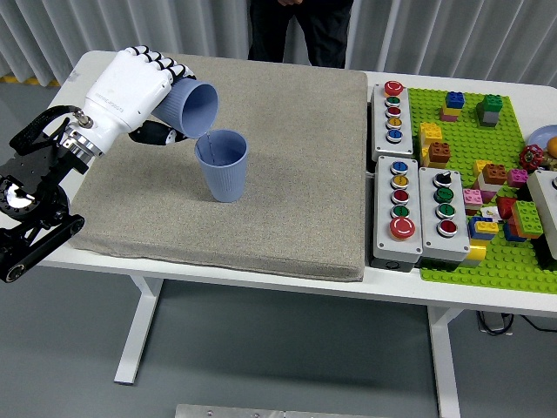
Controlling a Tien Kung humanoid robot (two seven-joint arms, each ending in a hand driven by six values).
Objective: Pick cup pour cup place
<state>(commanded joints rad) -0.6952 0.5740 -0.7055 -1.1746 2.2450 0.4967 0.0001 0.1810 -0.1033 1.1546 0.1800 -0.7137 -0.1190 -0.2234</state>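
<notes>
My left hand (139, 91), white with black fingertips, is shut on a blue ribbed cup (190, 108). The cup is tilted on its side with its mouth facing right and down, its lip just above the rim of a second blue cup (223, 165). That second cup stands upright on the grey mat (287, 174). No stream shows between the two cups. The right arm is out of view.
Three grey button boxes (393, 111) stand right of the mat. A green baseplate (487, 183) with several coloured bricks lies at the far right. A person in dark clothes (300, 26) stands at the table's far side.
</notes>
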